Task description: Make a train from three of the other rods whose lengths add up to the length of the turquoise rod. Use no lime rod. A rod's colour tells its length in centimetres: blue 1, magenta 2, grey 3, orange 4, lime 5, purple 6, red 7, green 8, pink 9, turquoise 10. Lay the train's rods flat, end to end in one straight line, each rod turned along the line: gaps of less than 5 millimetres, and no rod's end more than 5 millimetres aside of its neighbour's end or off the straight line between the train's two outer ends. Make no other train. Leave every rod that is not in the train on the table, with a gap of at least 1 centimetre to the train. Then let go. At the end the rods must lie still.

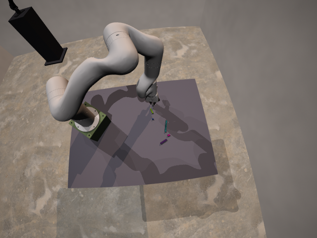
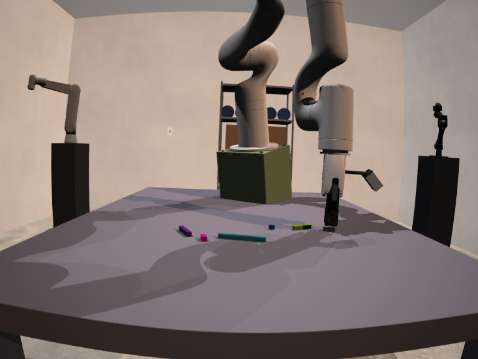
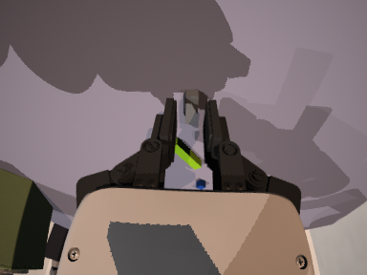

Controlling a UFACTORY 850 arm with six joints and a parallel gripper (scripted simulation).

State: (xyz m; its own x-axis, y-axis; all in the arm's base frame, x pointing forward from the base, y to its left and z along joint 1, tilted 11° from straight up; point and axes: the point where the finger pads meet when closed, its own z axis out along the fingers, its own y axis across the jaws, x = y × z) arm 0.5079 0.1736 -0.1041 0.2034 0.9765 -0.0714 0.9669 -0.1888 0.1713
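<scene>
A short grey rod (image 2: 328,228) (image 3: 193,95) lies flat on the purple table (image 2: 347,293) at the far right of the rods. My gripper (image 1: 152,103) (image 2: 331,225) (image 3: 190,113) is just above the grey rod with its fingers a little apart, not clamped on it. Beside it lie the lime rod (image 1: 151,110) (image 2: 301,227) (image 3: 187,153) and the small blue rod (image 1: 152,119) (image 2: 271,227) (image 3: 201,183). Further off lie the turquoise rod (image 1: 166,126) (image 2: 241,237), the magenta rod (image 1: 168,134) (image 2: 203,237) and the purple rod (image 1: 163,141) (image 2: 185,230).
The arm's green base block (image 1: 98,130) (image 2: 254,173) stands at the back of the table. Black pedestals (image 2: 69,181) (image 2: 434,197) stand off the table to the left and right. A shelf stands behind the base.
</scene>
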